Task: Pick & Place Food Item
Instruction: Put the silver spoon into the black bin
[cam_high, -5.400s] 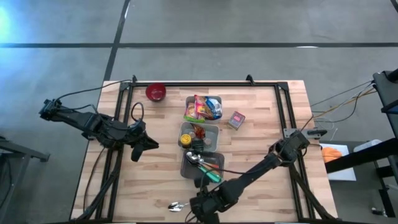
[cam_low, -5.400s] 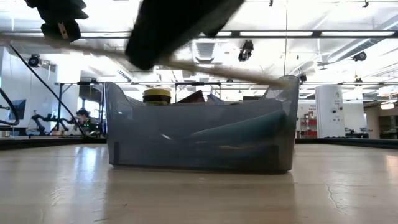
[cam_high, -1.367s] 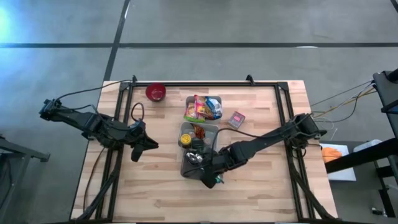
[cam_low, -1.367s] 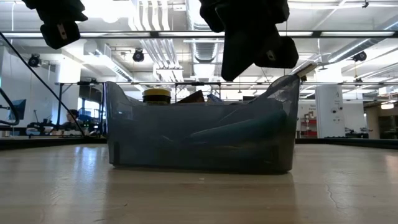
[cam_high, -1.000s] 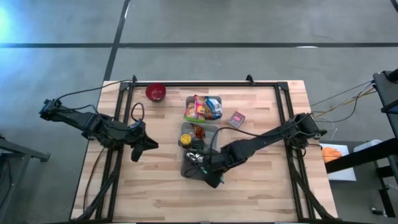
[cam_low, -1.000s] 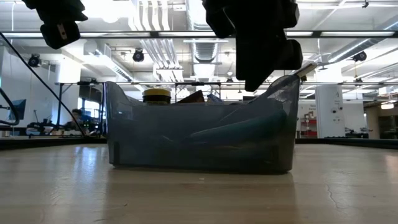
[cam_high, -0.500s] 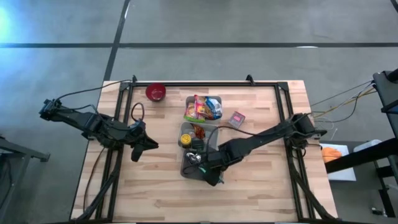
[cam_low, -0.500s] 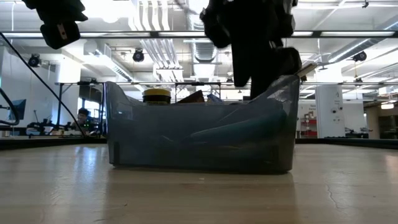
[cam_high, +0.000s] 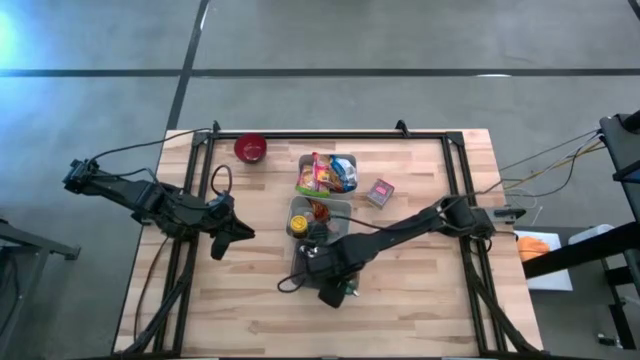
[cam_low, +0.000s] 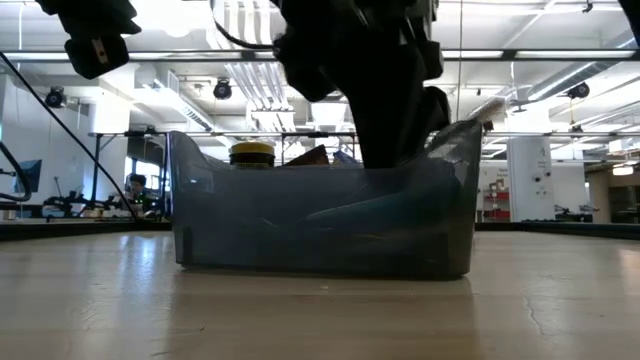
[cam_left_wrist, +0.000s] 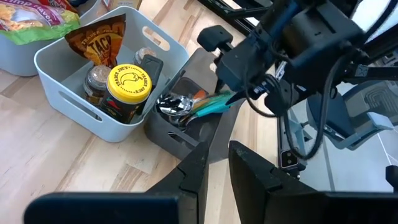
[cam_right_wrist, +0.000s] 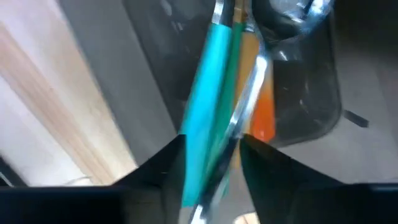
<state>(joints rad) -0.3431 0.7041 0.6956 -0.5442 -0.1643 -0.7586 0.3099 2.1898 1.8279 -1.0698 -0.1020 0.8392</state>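
The right gripper, fingers parted, seemingly straddles teal-handled utensils in the dark bin; grip unclear.

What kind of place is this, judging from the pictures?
Probably a robotics lab or workshop hall. The wooden table stands on a bare concrete floor, and the low view shows a high ceiling with strip lights and other equipment benches behind.

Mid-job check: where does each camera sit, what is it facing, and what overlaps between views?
High: overhead, straight down; table, both arms.
Low: tabletop level, facing dark bin; right arm dipping in.
Left wrist: on parked left arm, past left gripper, toward light bin.
Right wrist: right gripper astride teal handle.
Shared: every view shows the dark bin.
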